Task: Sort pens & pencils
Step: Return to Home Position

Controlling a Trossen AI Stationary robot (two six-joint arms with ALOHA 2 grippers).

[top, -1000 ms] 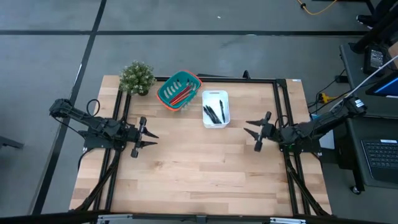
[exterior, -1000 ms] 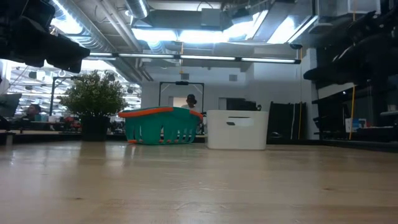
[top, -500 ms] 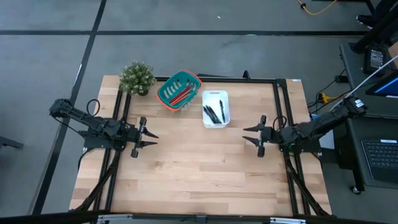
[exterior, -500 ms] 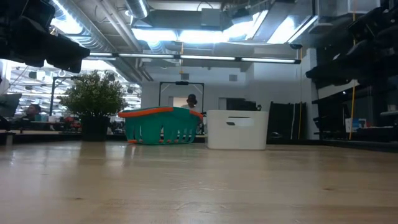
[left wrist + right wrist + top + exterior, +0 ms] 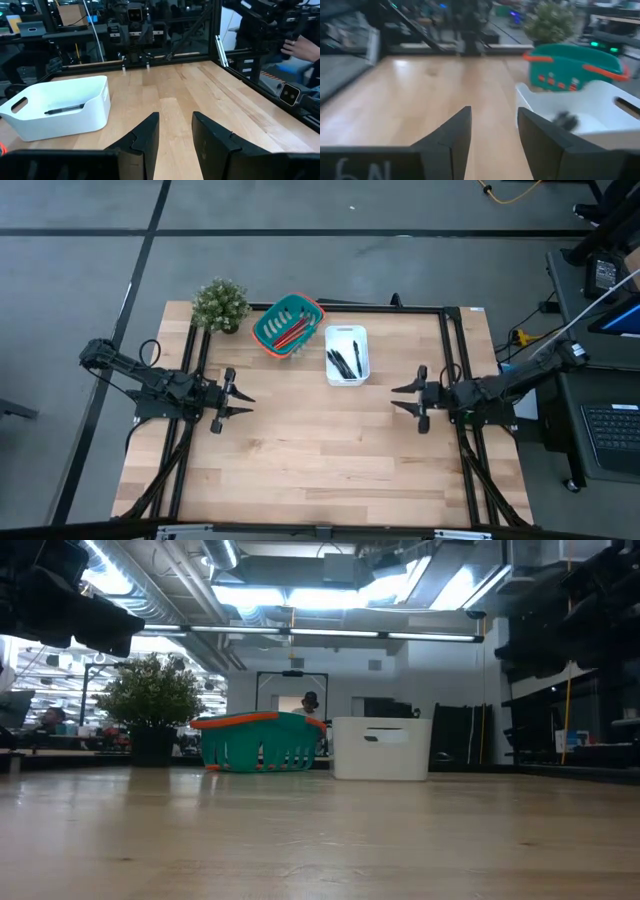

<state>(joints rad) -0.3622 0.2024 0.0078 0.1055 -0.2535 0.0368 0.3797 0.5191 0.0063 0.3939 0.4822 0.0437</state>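
Observation:
The pens (image 5: pixel 345 361) are several short black sticks lying in the bottom of a white bin (image 5: pixel 347 331) at the far middle of the table. One pen (image 5: pixel 65 107) also shows in the left wrist view. The pencils (image 5: pixel 291 333), red and orange, lie in a teal basket (image 5: pixel 263 332) left of the bin. My left gripper (image 5: pixel 246 404) hovers open over the table's left side, pointing right. My right gripper (image 5: pixel 396 397) hovers open over the right side, pointing left. Both are well short of the containers and hold nothing.
A small potted plant (image 5: pixel 220 305) stands at the far left corner beside the basket. Black frame rails (image 5: pixel 452 340) run along the table's left, right and far sides. Bare wood (image 5: pixel 320 440) lies between the grippers and toward the near edge. A person (image 5: pixel 302 45) is beyond the table.
My right gripper has drifted a little toward the table's near edge, staying open and pointing left. The left arm, the containers and their contents have kept still.

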